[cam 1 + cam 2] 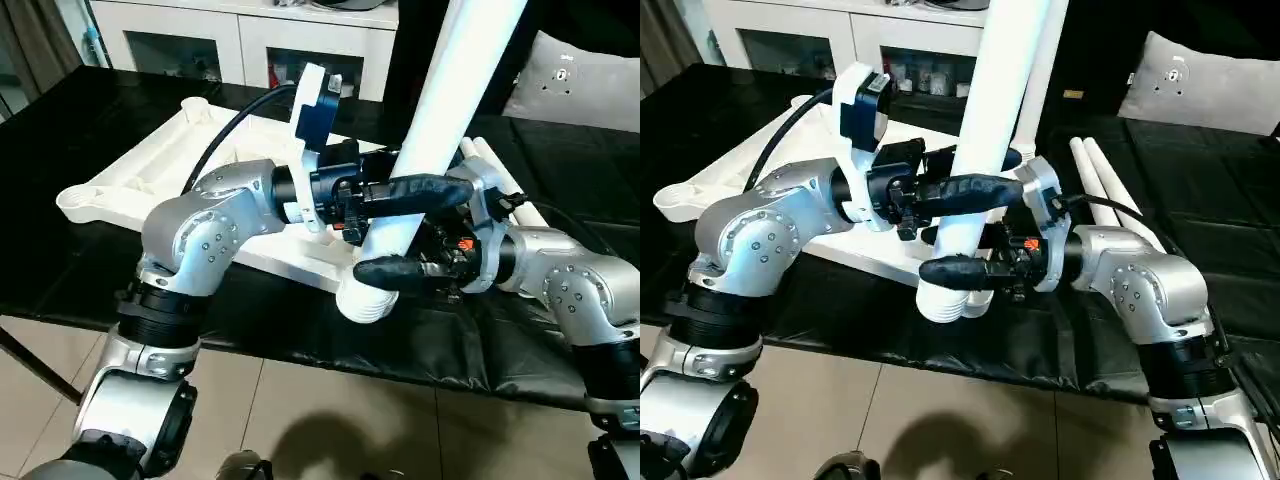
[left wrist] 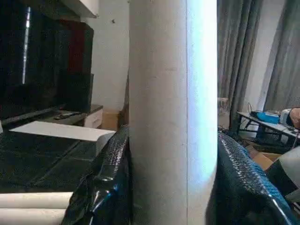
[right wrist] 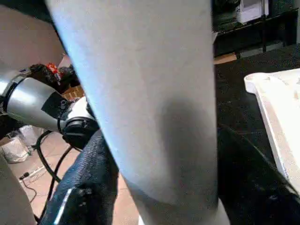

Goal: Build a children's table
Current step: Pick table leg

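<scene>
Head views: the white plastic table top [image 1: 150, 175] lies upside down on the black-covered table [image 1: 60, 270], ribbed underside up, round corner sockets at its corners. One long tapered white leg [image 1: 440, 120] is held tilted in the air above the top's near corner, its ringed lower end [image 1: 365, 298] over the table's near edge; its upper end is cut off by the frame. Two spare legs [image 1: 1110, 185] lie side by side on the cloth beyond the right arm. The left gripper [image 1: 385, 195] has its jaws closed around the leg, one black finger crossing the leg's front. The right gripper [image 1: 975, 268] meets the leg lower down, a finger lying across it; whether those jaws pinch or merely bracket the leg cannot be told. The socket behind the leg is partly hidden by it. A white cabinet [image 1: 240, 40] stands behind.

Left wrist view: the leg runs upright between two black fingers [image 2: 110, 173], both pressed to its sides.

Right wrist view: the leg passes between dark fingers [image 3: 89, 183], contact unclear; a corner of the table top shows beside it.

No legible writing or brand.
</scene>
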